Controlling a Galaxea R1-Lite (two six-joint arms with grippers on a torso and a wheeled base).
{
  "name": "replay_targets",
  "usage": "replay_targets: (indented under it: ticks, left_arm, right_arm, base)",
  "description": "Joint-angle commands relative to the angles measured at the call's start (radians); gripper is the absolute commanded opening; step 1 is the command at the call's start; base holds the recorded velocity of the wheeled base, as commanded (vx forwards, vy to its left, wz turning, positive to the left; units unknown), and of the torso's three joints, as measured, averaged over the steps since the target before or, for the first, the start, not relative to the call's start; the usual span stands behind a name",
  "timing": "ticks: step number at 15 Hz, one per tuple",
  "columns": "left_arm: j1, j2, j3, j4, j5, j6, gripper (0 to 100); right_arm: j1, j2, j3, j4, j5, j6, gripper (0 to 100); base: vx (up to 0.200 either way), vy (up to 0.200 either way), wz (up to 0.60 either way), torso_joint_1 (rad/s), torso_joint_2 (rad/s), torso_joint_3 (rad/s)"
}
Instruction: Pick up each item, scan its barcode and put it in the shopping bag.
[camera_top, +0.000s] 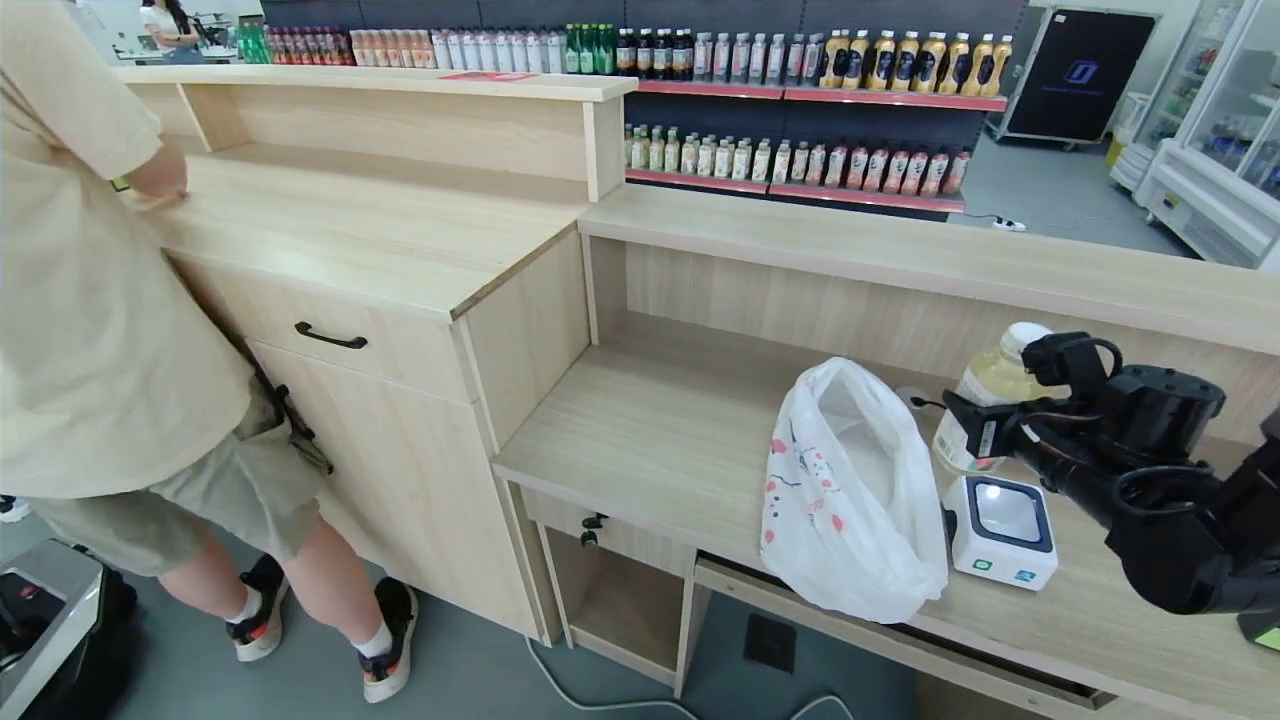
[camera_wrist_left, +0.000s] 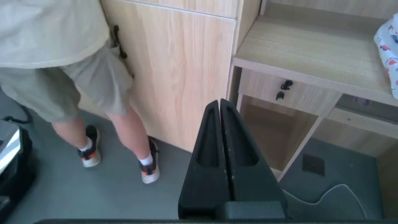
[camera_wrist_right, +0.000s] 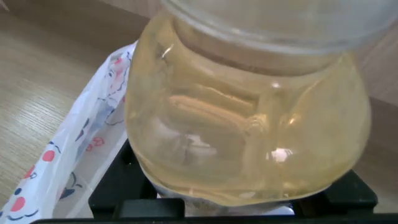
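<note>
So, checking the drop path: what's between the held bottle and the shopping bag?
In the head view, bottle and shopping bag are parted only by counter and a thin dark cable.

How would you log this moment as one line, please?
right hand: holds bottle near scanner | left hand: shut | shopping bag: open beside scanner

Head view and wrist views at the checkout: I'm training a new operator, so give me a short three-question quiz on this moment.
1. True or false: the left gripper is open.
2. What does the right gripper hold? A a can; B a bottle of pale yellow drink; C a carton.
3. Fill in: the barcode scanner stands on the counter beside the white ____.
Key: 1 false, it is shut; 2 B; 3 shopping bag.
</note>
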Motion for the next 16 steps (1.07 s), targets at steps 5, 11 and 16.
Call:
replay_targets:
  ticks: [5, 11, 16]
  left_arm:
    - [0.000, 0.000, 0.000, 0.000, 0.001, 0.000, 0]
    - [0.000, 0.000, 0.000, 0.000, 0.001, 0.000, 0]
    - [0.000, 0.000, 0.000, 0.000, 0.001, 0.000, 0]
  right_arm:
    - [0.042, 0.235, -0.150, -0.035, 0.067, 0.000, 0]
    - [0.059, 0.345, -0.245, -0.048, 0.097, -0.003, 0]
    - [0.071, 0.390, -0.305, -0.049, 0.163, -0.003, 0]
  base:
    - [0.000, 0.000, 0.00, 0.000, 0.00, 0.000]
    - [0.000, 0.000, 0.00, 0.000, 0.00, 0.000]
    - [0.000, 0.000, 0.00, 0.000, 0.00, 0.000]
